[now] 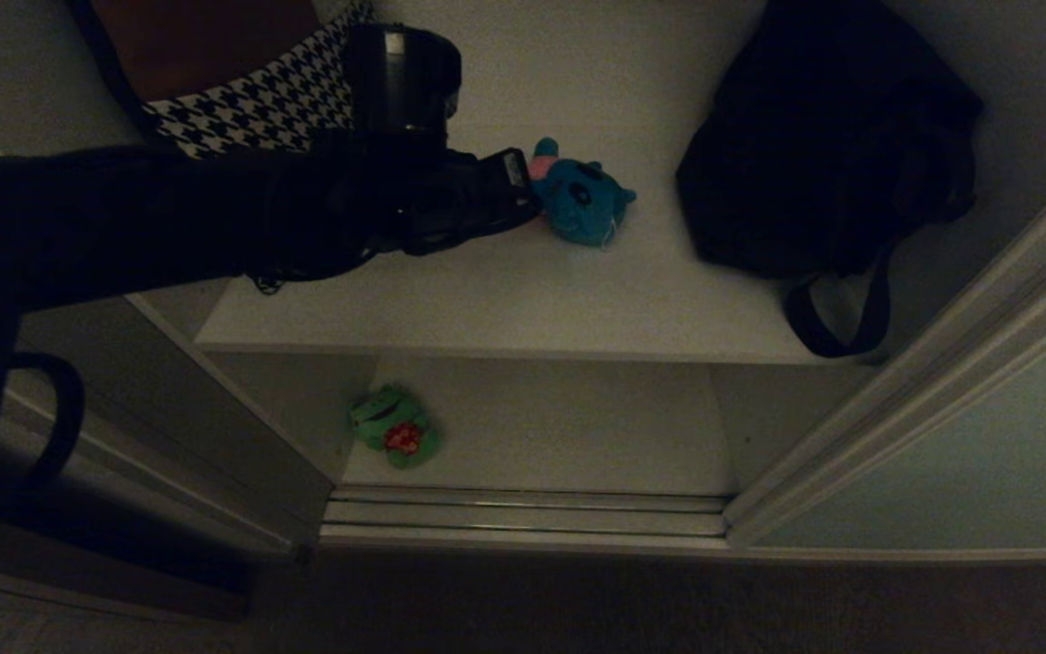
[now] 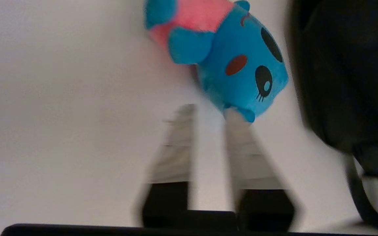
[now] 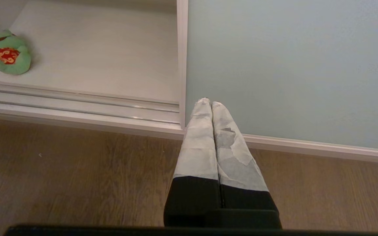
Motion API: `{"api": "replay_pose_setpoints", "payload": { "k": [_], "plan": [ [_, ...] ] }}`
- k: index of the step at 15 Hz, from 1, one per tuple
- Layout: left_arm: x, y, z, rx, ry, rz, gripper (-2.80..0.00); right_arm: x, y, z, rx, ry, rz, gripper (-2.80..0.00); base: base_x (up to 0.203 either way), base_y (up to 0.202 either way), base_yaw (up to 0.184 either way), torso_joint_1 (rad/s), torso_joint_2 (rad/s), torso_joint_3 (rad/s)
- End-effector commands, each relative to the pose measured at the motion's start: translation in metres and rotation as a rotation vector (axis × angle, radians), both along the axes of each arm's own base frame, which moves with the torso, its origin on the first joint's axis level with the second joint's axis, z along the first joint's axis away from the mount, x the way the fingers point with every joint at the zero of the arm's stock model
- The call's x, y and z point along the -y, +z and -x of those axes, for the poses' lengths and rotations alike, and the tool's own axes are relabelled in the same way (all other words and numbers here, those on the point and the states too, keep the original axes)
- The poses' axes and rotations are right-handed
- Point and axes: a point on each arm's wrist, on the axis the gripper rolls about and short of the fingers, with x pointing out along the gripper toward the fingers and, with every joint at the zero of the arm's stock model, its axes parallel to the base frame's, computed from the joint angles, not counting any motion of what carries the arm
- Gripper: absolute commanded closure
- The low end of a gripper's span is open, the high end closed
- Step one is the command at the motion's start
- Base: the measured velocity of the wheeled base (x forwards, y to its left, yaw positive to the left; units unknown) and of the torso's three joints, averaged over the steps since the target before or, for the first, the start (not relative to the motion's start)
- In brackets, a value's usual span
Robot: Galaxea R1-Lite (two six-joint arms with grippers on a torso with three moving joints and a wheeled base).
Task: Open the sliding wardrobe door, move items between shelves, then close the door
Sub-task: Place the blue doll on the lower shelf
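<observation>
Blue plush toy lies just beyond parted left jaws.

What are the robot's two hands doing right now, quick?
Left end effector: open, empty, right beside the blue plush toy on the upper shelf.
Right end effector: closed, empty, parked near the floor.

The head view is dim, the left arm a near-black silhouette. The left wrist view is bright but blurred at the gripper fingers, with the blue plush toy clear. The right wrist view is evenly lit, sharp.
</observation>
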Motion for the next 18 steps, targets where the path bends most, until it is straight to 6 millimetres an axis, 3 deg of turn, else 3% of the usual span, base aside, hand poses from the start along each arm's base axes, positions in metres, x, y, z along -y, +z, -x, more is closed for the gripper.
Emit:
{"api": "replay_pose_setpoints", "payload": {
  "k": [1,10,13,18],
  "plan": [
    [0.017,-0.027,-0.015,-0.036,-0.002,-0.012,-2.8,0.0,0.0,0.0,0.0,0.001,0.001,0.0,0.0,0.0,0.0,0.0,0.0,0.0],
    [0.026,-0.02,-0.017,0.046,-0.05,0.108,-2.8,0.0,0.0,0.0,0.0,0.001,0.001,0.0,0.0,0.0,0.0,0.0,0.0,0.0],
    [0.036,-0.026,-0.017,0.053,-0.116,0.11,-2.8,0.0,0.0,0.0,0.0,0.001,0.001,0.0,0.0,0.0,0.0,0.0,0.0,0.0],
    [0.047,-0.052,-0.035,0.095,-0.14,0.09,-2.8,0.0,0.0,0.0,0.0,0.001,0.001,0.0,0.0,0.0,0.0,0.0,0.0,0.0]
  ]
}}
